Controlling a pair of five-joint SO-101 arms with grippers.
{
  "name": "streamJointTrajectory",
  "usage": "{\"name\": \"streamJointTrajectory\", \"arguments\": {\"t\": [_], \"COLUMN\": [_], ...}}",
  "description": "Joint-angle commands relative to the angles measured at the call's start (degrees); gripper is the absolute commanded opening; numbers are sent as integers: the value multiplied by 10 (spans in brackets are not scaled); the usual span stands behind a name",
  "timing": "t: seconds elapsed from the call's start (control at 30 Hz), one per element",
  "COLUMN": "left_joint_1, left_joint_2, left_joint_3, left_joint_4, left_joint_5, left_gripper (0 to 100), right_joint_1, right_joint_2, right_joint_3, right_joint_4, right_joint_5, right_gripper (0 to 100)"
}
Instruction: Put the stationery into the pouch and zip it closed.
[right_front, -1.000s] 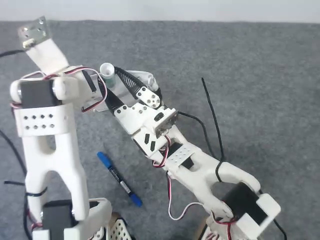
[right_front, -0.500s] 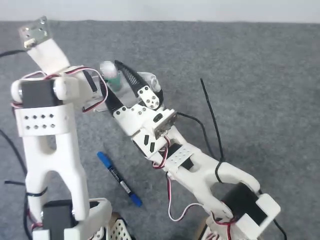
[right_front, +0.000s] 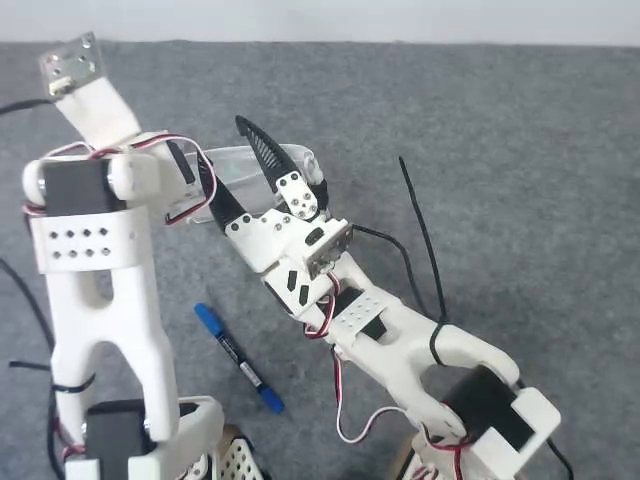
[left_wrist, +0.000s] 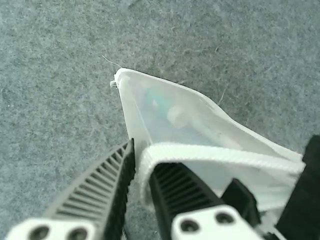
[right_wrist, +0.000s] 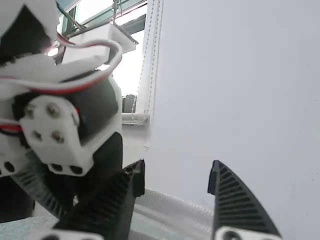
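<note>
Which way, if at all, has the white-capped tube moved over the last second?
Yes. The tube went down: it stuck up above the pouch rim, beyond the still blue pen, and now lies inside the pouch.

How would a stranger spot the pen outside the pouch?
On the grey carpeted table, look between the white left arm and right arm, nearer their bases than the clear plastic pouch. The slim marker pen lies diagonally, blue at both ends, unlike the thin black cables.

A thin black cable (right_front: 418, 215) lies on the grey carpet (right_front: 540, 150), with a white wall (right_front: 400, 20) behind.
</note>
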Motion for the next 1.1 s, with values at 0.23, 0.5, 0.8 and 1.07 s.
{"name": "streamJointTrajectory", "arguments": {"t": [0.23, 0.5, 0.8, 1.07], "left_joint_1": [-19, -42, -110, -159], "left_joint_2": [0, 0, 1, 1], "left_joint_3": [1, 24, 26, 48], "left_joint_4": [16, 3, -4, -35], "left_joint_5": [-6, -7, -5, -4], "left_gripper": [10, 10, 10, 10], "right_joint_1": [6, 7, -20, -65], "right_joint_2": [-233, -332, -405, -480], "right_joint_3": [113, 90, 76, 4], "right_joint_4": [293, 496, 663, 931], "right_joint_5": [-105, -129, -127, -129], "right_gripper": [205, 205, 205, 205]}}
